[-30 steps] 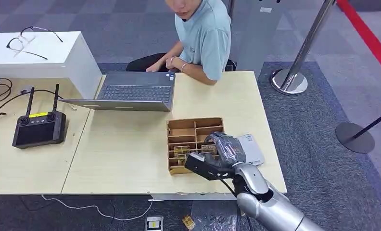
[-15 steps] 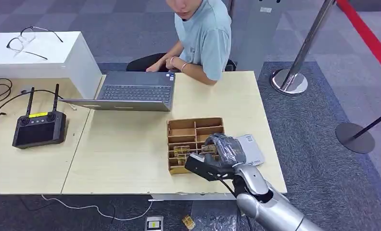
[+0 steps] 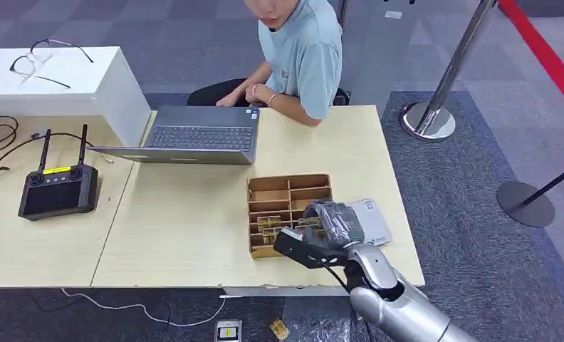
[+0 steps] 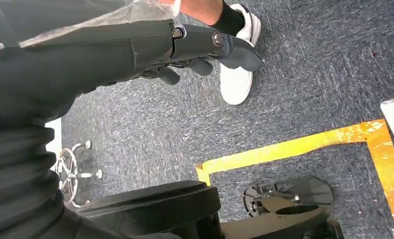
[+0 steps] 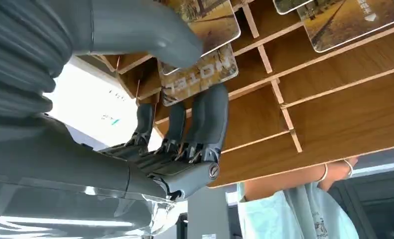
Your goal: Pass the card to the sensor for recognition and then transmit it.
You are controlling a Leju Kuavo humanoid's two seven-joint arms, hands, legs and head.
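Note:
A brown divided card box (image 3: pixel 288 179) stands on the table's near right, with patterned cards in its near compartments. My right hand (image 3: pixel 323 229) hovers low over those compartments. In the right wrist view the thumb (image 5: pixel 135 27) lies across one card and the fingers (image 5: pixel 207 112) reach the edge of a card marked HOTEL (image 5: pixel 201 74), which stands in the box (image 5: pixel 324 109); a gap shows between thumb and fingers. A white flat sensor (image 3: pixel 374 219) lies just right of the box. My left hand (image 4: pixel 200 47) hangs over the floor, holding nothing.
A person sits at the far side behind an open laptop (image 3: pixel 199 135). A black remote controller (image 3: pixel 57 189) and cables lie at the left, beside a white box (image 3: pixel 65 82) bearing glasses. Barrier posts (image 3: pixel 429 117) stand on the carpet at right.
My right hand has stayed nearly in place over the box. The card at its fingers has tilted.

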